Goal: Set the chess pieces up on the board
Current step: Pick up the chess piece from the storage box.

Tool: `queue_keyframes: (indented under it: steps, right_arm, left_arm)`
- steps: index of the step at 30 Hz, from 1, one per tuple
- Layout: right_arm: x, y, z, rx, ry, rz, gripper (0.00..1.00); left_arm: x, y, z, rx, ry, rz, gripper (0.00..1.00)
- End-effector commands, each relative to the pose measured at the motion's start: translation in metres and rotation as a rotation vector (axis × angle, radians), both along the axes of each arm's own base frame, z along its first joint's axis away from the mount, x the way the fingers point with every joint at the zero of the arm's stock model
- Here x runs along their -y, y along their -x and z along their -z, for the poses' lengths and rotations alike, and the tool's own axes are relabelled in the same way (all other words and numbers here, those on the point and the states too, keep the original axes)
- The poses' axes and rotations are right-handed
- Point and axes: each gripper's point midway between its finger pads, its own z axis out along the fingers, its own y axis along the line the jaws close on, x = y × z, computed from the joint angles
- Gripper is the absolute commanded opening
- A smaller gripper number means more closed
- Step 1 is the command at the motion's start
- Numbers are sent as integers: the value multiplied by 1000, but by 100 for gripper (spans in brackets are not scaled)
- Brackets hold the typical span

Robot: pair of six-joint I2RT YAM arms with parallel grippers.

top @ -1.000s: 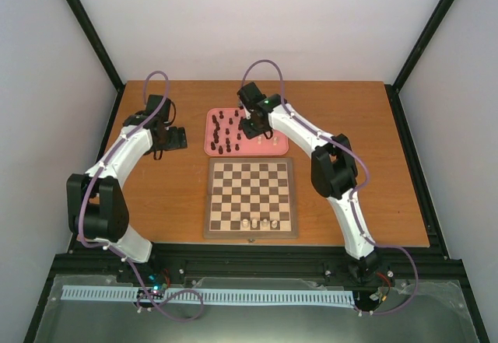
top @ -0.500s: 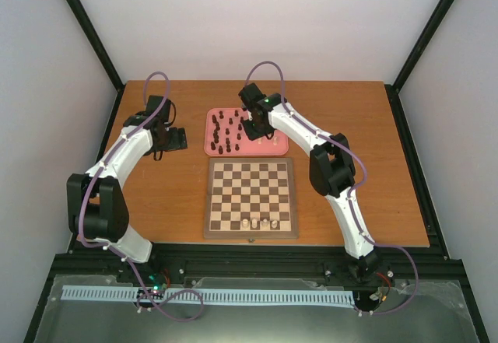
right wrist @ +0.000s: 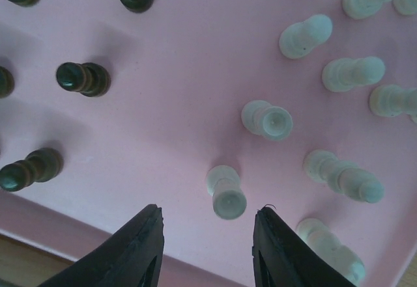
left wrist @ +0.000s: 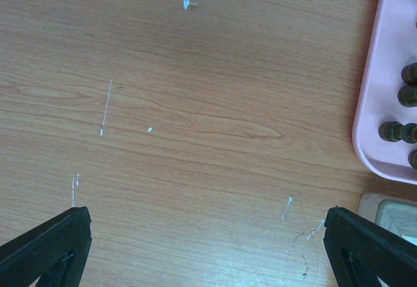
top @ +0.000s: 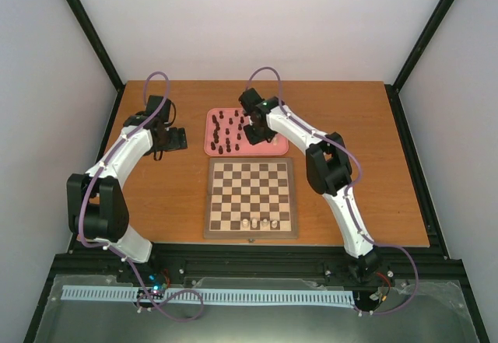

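The board (top: 210, 203) lies mid-table with four cream-white chess pieces (top: 258, 222) on its near row. The other chess pieces stand on a pink tray (top: 243, 151) behind it: dark ones (right wrist: 83, 79) on the left, cream-white ones (right wrist: 352, 72) on the right. My right gripper (top: 255, 131) hangs over the tray, open. In the right wrist view its fingertips (right wrist: 207, 235) stand to either side of a cream-white pawn (right wrist: 227, 192) without touching it. My left gripper (top: 177, 138) is open and empty over bare table left of the tray; its wrist view (left wrist: 207, 248) shows only wood between the fingers.
The tray's edge (left wrist: 381, 105) with dark pieces (left wrist: 408, 85) and a corner of the board (left wrist: 391, 212) show at the right of the left wrist view. Black frame rails run along the table's sides.
My right gripper has moved down over the tray, its arm bending a little. The left arm has not moved.
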Motion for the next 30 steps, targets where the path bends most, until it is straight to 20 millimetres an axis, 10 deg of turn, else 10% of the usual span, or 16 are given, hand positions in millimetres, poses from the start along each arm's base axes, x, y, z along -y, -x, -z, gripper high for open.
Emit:
queue_keyframes:
  steps: [1, 30]
  right_arm:
    - [3, -6, 8, -4, 12, 16, 39]
    - [5, -20, 23, -20, -3, 13, 34]
  left_arm:
    - [2, -3, -2, 9, -3, 14, 100]
    - [3, -10, 4, -7, -3, 12, 100]
